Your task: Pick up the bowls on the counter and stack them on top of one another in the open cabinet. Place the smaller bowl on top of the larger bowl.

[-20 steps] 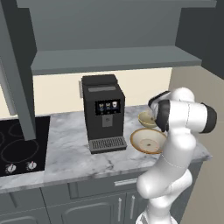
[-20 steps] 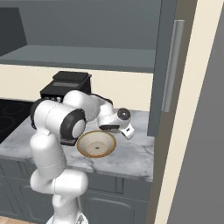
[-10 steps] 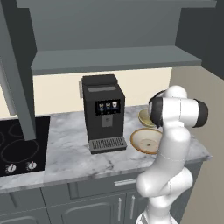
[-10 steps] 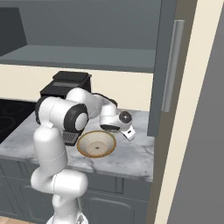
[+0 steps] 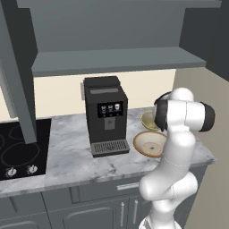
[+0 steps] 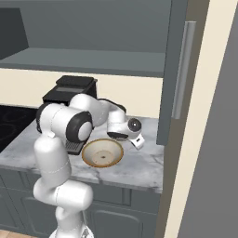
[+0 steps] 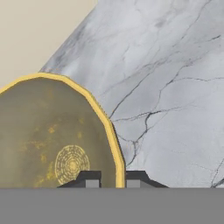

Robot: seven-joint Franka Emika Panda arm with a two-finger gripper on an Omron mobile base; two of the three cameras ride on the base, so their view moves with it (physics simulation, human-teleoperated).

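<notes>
So far nothing is stacked: we straddle the smaller bowl's (image 7: pixel 57 144) rim with parted jaws; larger bowl (image 6: pixel 102 153) waits on the counter (image 5: pixel 71 152).

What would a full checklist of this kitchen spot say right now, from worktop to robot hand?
Surface: marble counter, both bowls resting on it.
Job's things: wide bowl near the front edge; small bowl behind it by the wall; cabinet shelf holds no bowls yet.
Clutter: black coffee machine to the left of the bowls.
Gripper: gripper low over the small bowl, one fingertip on each side of its rim; grip cannot be judged.
Cables: nothing seen.
Surroundings: stovetop at left, lower cabinets beneath, open cabinet door at right.
</notes>
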